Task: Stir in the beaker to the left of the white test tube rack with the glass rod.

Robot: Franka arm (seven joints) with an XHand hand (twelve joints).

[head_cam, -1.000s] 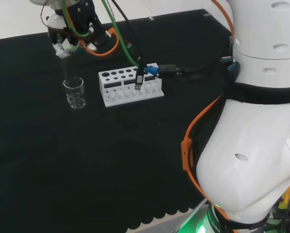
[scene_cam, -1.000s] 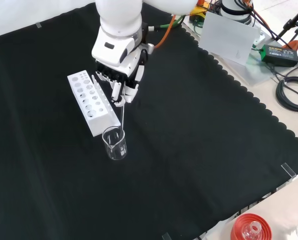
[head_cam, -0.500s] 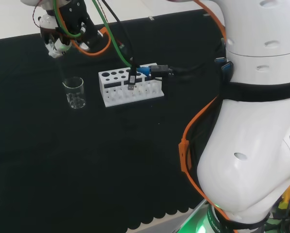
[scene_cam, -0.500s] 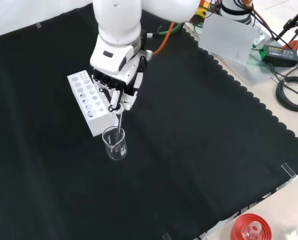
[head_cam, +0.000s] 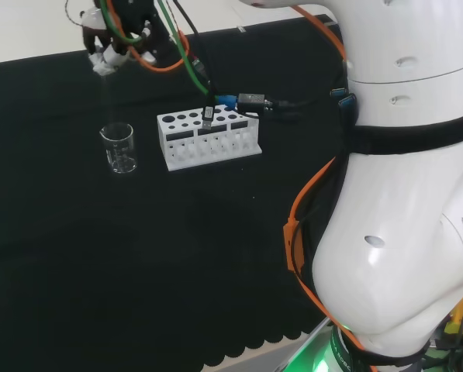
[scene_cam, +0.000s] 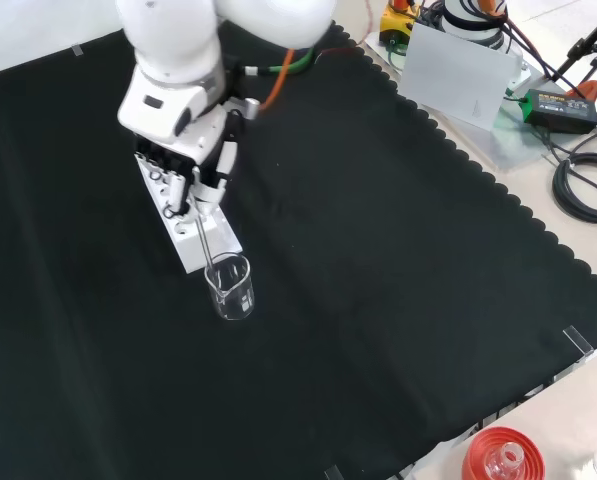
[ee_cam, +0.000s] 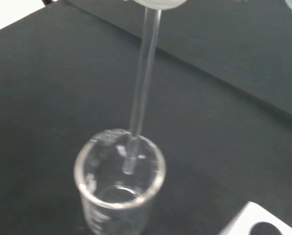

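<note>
A clear glass beaker (head_cam: 119,148) stands left of the white test tube rack (head_cam: 208,139) in the head view. In the front view the beaker (scene_cam: 229,287) sits just below the rack (scene_cam: 206,236). My hand (scene_cam: 181,168) hangs above the rack's near end, fingers curled on a glass rod (scene_cam: 204,238) that slants down to the beaker's mouth. The hand (head_cam: 111,43) is high above the beaker in the head view. In the wrist view the rod (ee_cam: 143,73) ends just inside the rim of the beaker (ee_cam: 119,183), clear of the bottom.
Cables and a plug (head_cam: 209,116) dangle from the arm over the rack. A red ribbed ring (scene_cam: 500,458) with a flask stands off the cloth at the front view's lower right. A white sheet (scene_cam: 458,75) and a power adapter (scene_cam: 553,103) lie past the scalloped edge.
The hand has swung left in the front view, over the rack. The rod moved across with it, and its tip is still just inside the beaker's rim.
</note>
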